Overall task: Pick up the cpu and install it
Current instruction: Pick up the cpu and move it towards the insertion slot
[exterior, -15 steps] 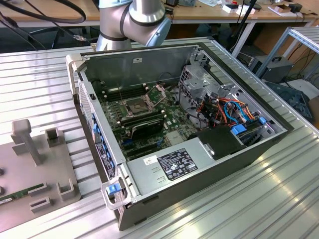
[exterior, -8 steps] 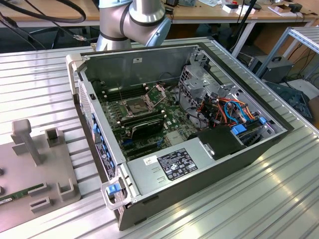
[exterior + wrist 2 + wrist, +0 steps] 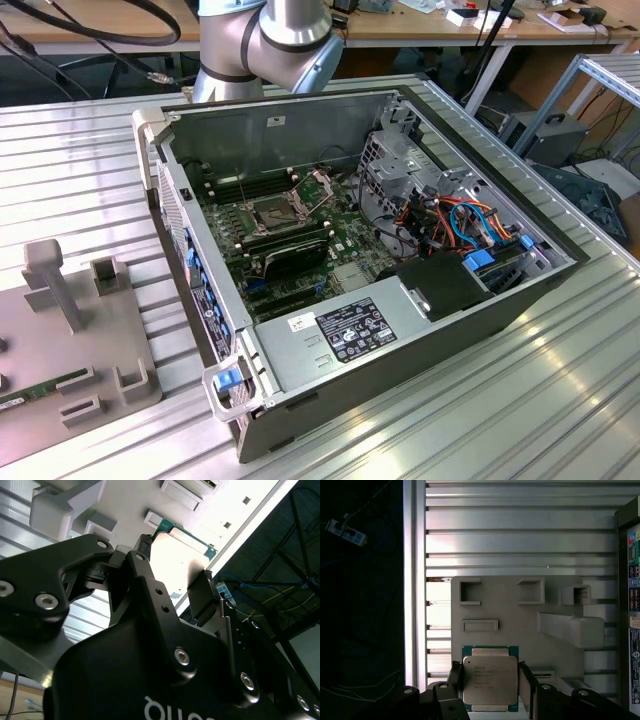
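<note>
Standing next to this rig right now: the black 2-finger gripper (image 3: 490, 669) is pinching the small flat square cpu with the dull silver metal top and green edge (image 3: 490, 680), 1 finger (image 3: 526, 680) on each of 2 opposite sides of the green board. In the second wrist view you can see the same gripper (image 3: 175, 557) with a green edge of the cpu (image 3: 190, 537) showing between the tips. From how big the chip looks against the stuff behind it, I'd say it's up in the air over the pale grey plastic fixture tray with the little rectangular pockets (image 3: 510, 615), which sits on the ribbed aluminium table (image 3: 520, 535).

Over in the exterior view, the open dark grey computer case (image 3: 280, 125) sits near that tray (image 3: 100, 330), and the square socket frame on the green board (image 3: 272, 212) looks open, with its hinged metal plate (image 3: 322, 180) flipped up.

My 2 cents on doing this bit right: hold the chip dead level, don't squeeze harder than needed since the grip is only on the thin edges, and get the orientation matched to the socket. I'd also stay clear of that raised plate and the long black memory sticks (image 3: 290, 243) just beside the socket
</note>
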Robot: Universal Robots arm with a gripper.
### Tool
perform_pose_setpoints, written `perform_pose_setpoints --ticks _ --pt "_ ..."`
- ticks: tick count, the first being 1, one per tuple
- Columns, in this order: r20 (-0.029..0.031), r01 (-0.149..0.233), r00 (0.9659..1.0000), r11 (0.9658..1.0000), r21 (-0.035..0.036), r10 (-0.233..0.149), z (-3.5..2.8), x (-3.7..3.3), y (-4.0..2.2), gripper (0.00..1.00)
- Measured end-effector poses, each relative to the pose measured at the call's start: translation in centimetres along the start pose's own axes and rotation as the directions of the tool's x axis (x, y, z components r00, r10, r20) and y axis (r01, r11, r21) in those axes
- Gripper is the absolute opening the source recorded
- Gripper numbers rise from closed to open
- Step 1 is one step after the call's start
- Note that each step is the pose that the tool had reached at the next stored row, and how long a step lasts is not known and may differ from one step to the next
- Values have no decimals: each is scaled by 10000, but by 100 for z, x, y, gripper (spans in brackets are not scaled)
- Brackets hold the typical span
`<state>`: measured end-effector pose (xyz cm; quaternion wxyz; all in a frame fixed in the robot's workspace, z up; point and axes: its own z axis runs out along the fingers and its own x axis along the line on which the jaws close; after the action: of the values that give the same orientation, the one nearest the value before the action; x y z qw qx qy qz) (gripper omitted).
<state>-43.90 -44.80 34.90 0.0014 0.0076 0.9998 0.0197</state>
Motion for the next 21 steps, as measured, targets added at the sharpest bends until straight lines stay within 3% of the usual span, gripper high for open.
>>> perform_pose_setpoints --ticks 21 --pt "-1 0 10000 10000 1 0 -15 -55 1 55"
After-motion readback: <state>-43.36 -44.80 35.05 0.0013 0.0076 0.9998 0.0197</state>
